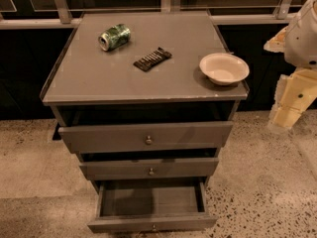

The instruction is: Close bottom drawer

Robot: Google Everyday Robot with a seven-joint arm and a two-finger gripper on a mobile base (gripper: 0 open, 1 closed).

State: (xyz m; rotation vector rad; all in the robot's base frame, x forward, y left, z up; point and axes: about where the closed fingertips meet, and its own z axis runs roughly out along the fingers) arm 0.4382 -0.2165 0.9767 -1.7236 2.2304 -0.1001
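Note:
The bottom drawer (152, 223) of the grey cabinet is pulled far out, and its inside (151, 200) shows empty. Its slim front panel lies at the lower edge of the camera view, with a small round metal knob (154, 227). My gripper (290, 112), a cream-coloured piece under the white arm (303, 33), hangs at the right edge. It is well to the right of the cabinet, above the floor, well higher than the cabinet top. It touches nothing.
The top drawer (146, 137) and middle drawer (150, 168) stand slightly out. On the cabinet top (99, 78) lie a green can (114, 36) on its side, a dark snack bar (152, 59) and a white bowl (224, 68). Speckled floor (262, 182) surrounds the cabinet; a dark wall with a railing is behind.

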